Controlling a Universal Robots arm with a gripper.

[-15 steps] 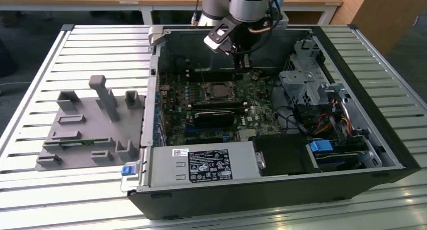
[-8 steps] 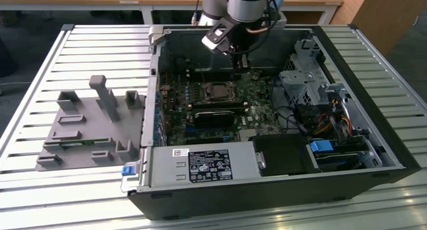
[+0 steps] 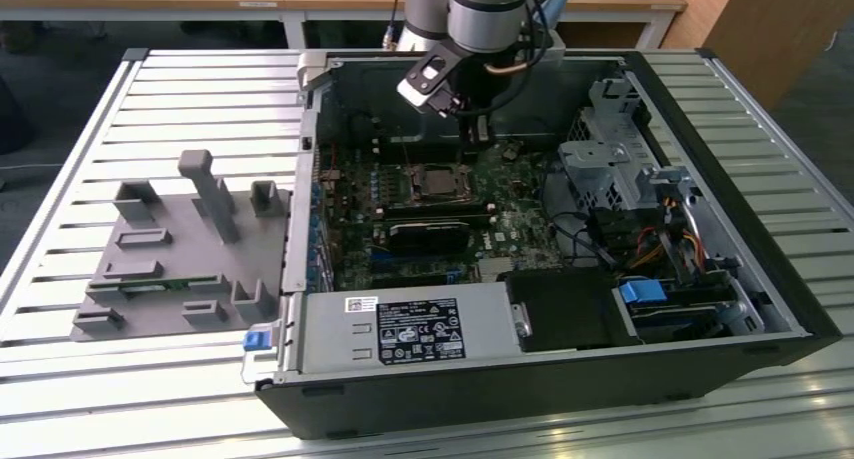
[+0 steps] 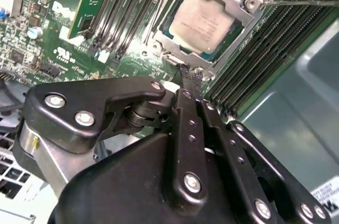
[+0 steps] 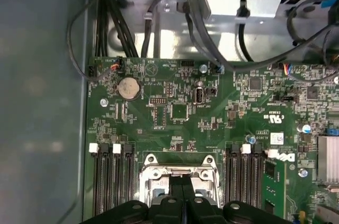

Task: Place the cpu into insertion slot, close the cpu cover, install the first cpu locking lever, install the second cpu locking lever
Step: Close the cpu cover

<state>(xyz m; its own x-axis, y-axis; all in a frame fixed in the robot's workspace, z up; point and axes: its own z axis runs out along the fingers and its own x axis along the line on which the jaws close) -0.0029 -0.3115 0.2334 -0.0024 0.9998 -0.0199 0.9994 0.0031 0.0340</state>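
Note:
The cpu [image 4: 200, 18], a square chip with a pale silver top, lies in the insertion slot [image 3: 434, 182] on the green motherboard. The silvery cpu cover [image 4: 235, 15] lies flat over it, and the chip shows through its window. A thin metal lever rod [image 4: 302, 2] runs out from the socket's corner. My gripper [image 4: 191, 73] is shut, with its black fingertips together right at the socket's edge and nothing visible between them. In the first wrist view the gripper [image 5: 181, 181] stands over the edge of the cover [image 5: 153, 173]. The exterior view shows the gripper [image 3: 474, 131] just behind the socket.
The open computer case [image 3: 747, 279] lies on a slatted table. A black card [image 3: 434, 231] sits in front of the socket, with memory slots [image 4: 280, 38] beside it. Also here are a labelled grey box [image 3: 407, 329], a drive cage [image 3: 607, 169], cables [image 5: 159, 17] and a grey fixture [image 3: 187, 249].

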